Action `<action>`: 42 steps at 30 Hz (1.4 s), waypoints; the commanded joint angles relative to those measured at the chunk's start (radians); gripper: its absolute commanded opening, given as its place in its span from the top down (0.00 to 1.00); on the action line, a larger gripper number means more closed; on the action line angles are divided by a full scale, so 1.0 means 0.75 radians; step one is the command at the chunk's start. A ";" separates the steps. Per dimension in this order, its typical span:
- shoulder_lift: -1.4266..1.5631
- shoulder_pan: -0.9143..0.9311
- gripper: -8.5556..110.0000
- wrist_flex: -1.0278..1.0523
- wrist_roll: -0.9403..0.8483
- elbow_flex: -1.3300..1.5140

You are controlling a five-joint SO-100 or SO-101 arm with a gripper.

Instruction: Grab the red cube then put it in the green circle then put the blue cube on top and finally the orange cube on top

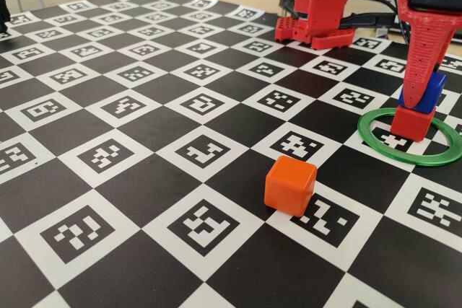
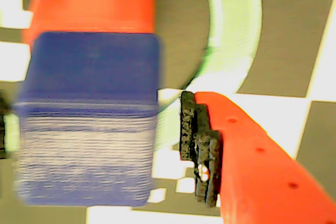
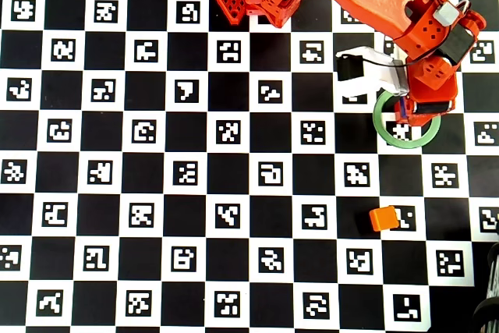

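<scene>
Fixed view. Bench [image 1: 144, 178]: covered by a black-and-white checkerboard of printed marker squares. Thin flat green plastic ring [image 1: 375, 146]: lying flat at the right edge. Small matte red plastic cube [image 1: 412, 122]: inside the ring, resting on the board. Small deep-blue plastic cube [image 1: 432, 93]: on top of the red cube, sitting slightly askew. Red printed gripper [image 1: 422, 95]: reaching down from above at the blue cube, one finger in front of it. Bright orange plastic cube [image 1: 290, 185]: alone on the board, nearer and to the left of the ring, well apart from it. Red arm base [image 1: 317, 5]: at the far side.

Wrist view. Blue cube [image 2: 86, 119]: large, blurred, at left; red cube [image 2: 92, 3] beyond it. One red finger [image 2: 252, 161] with black pad stands right of the blue cube, a gap between them; jaws spread, pinching nothing. Ring [image 2: 233, 30]: arc at upper right.

Overhead view. Ring [image 3: 386, 132]: at right, largely under the gripper [image 3: 405, 111]. Orange cube [image 3: 383, 217]: nearer, slightly left.
</scene>
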 commanded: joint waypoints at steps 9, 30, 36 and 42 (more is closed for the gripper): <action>0.061 -0.049 0.62 0.092 0.016 -0.082; 0.055 0.137 0.59 0.472 -0.217 -0.675; -0.061 0.268 0.59 0.509 -0.256 -0.888; -0.266 0.374 0.59 0.544 -0.313 -1.104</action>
